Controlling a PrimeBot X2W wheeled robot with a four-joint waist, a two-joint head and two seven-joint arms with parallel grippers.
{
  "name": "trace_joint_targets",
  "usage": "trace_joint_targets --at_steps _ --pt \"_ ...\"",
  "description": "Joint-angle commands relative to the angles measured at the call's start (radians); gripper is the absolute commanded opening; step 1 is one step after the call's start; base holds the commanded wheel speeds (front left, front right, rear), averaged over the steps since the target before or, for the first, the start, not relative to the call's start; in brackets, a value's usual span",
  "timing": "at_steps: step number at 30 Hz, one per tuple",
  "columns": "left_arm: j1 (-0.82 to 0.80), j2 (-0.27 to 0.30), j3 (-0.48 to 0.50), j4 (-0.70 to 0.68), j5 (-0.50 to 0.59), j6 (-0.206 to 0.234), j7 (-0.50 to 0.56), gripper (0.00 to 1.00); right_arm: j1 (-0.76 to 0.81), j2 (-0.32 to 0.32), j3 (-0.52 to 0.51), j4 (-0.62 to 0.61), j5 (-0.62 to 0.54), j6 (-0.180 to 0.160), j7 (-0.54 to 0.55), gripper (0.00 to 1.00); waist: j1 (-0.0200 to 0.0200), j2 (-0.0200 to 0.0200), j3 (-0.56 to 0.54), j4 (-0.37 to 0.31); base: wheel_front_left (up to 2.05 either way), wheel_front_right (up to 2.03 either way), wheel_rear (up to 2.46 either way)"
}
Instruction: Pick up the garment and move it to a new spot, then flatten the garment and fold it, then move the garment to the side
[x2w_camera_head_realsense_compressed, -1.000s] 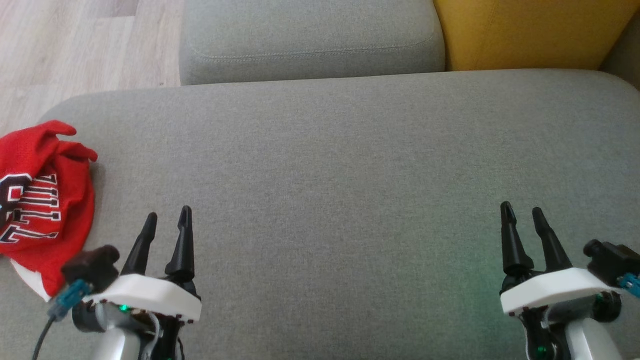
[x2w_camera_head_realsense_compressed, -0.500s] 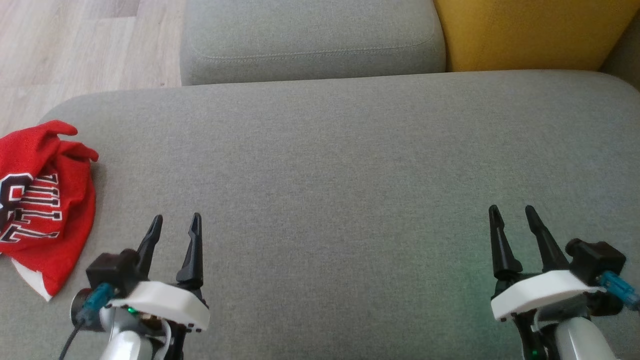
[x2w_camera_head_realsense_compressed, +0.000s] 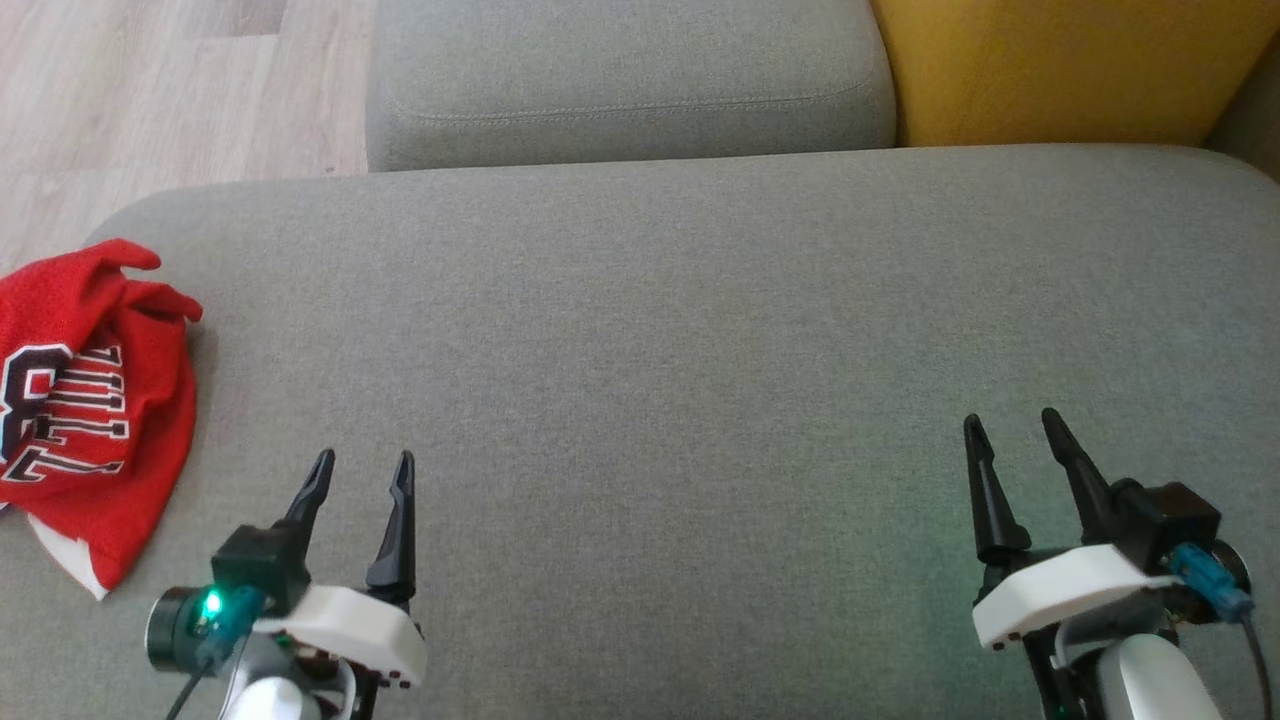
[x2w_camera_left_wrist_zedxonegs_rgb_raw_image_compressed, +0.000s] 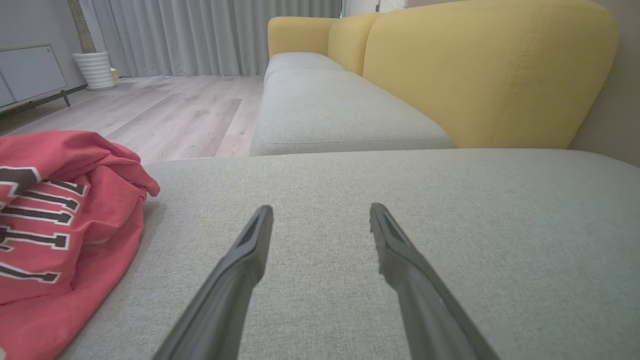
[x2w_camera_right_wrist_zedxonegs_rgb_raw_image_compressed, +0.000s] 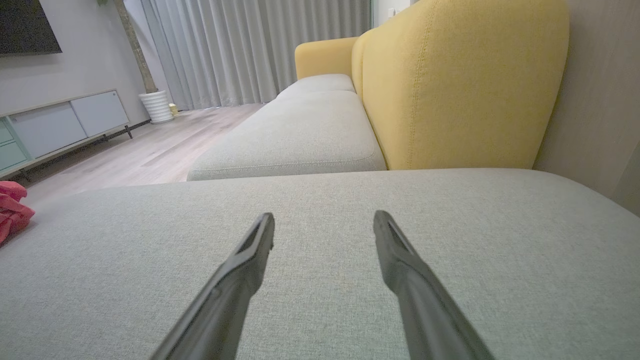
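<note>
The garment, a red jersey with black and white lettering, lies crumpled at the left edge of the grey sofa cushion. It also fills the left side of the left wrist view, garment, and peeks in at the left edge of the right wrist view, garment. My left gripper hovers open at the lower left, to the right of the garment and apart from it, left gripper. At the lower right my right gripper stands open over bare cushion, right gripper. Nothing sits between either pair of fingers.
A second grey seat cushion lies beyond the big one, with a yellow backrest at the far right. Wooden floor shows at the upper left. A low cabinet and a white pot stand by the curtains.
The left gripper has drifted right and slightly toward the bottom of the view, and the right gripper has drifted slightly left. The garment has not moved; both stay open.
</note>
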Motion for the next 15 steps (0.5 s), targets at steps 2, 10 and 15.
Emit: trace_joint_targets --at_steps 2,10,15 --pt "-0.038 0.01 0.033 -0.024 0.036 0.007 -0.022 1.0 -0.039 0.0 0.016 -0.037 -0.035 -0.001 -0.019 1.0 0.0 -0.0001 -0.001 0.001 0.0 0.0 0.0" --pt "-0.043 0.005 0.037 -0.004 0.091 0.005 -0.042 1.0 -0.035 0.002 0.016 -0.035 -0.08 -0.001 -0.026 1.0 0.0 -0.0001 -0.003 0.007 0.0 0.0 0.0" --pt "-0.043 -0.001 0.046 0.003 0.093 -0.001 -0.046 1.0 -0.034 0.002 0.009 -0.028 -0.059 -0.001 -0.027 1.0 0.0 -0.0001 -0.003 0.01 0.0 0.0 0.0"
